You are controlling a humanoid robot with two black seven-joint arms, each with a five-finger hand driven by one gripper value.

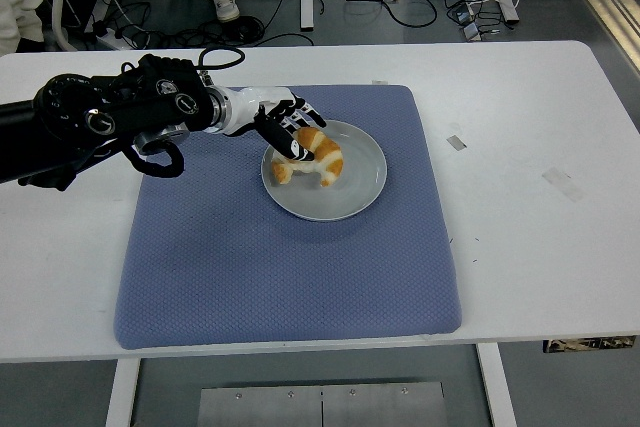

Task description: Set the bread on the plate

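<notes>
A golden croissant-shaped bread (pixel 322 159) lies on the grey round plate (pixel 362 182), in its left half. My left hand (pixel 285 133) hovers over the plate's left rim, its black and white fingers (pixel 296 147) loosely spread and still against the bread's left end. The bread rests on the plate by its own weight. The black left arm reaches in from the left edge. The right arm does not show in the head view.
The plate sits on a blue padded mat (pixel 280 267) covering the middle of the white table (pixel 530 147). Small tape marks (pixel 456 141) lie on the table's right side. Cables and a person's shoes show on the floor beyond the far edge.
</notes>
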